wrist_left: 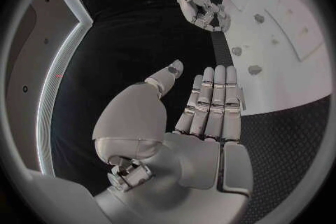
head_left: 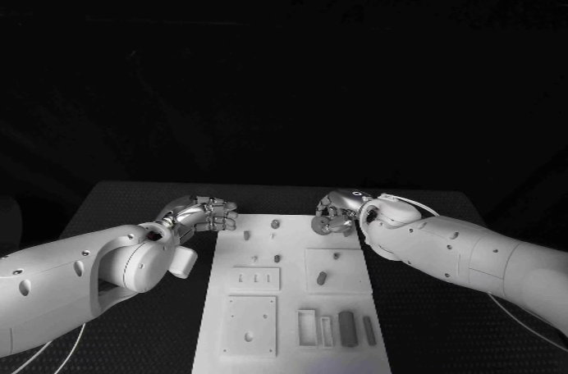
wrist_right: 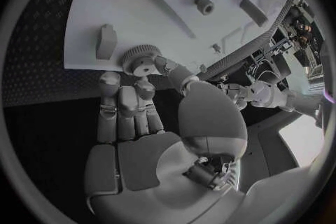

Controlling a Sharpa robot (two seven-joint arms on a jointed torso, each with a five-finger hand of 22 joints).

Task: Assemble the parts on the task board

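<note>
Gear work is what this moment looks like to me: my right hand (wrist_right: 150, 117) sits at the far right corner of the task board (head_left: 296, 316), and in the right wrist view its fingertips (wrist_right: 143, 67) pinch a small toothed wheel (wrist_right: 133, 57) right at the board's edge, thumb on one side and a finger on the other. I hold it by the rim, I judge, so that its underside stays free to go down onto whatever seat the board offers it. A short upright block (wrist_right: 106, 41) stands on the board just beside the wheel, and a round peg (wrist_right: 204, 5) and a slanted oblong piece (wrist_right: 252, 11) lie further in on the board, well apart from my grip. My left hand (wrist_left: 203, 106) waits just off the board's far left corner, holding nothing; its fingers lie straight and pressed side by side, thumb a little apart, likely kept clear so the board stays open to the working hand. Nearer me on the board are raised plates and a row of slots with a dark oblong part (head_left: 347, 328) among them, untouched. Most of the assembling still seems to lie ahead.
</note>
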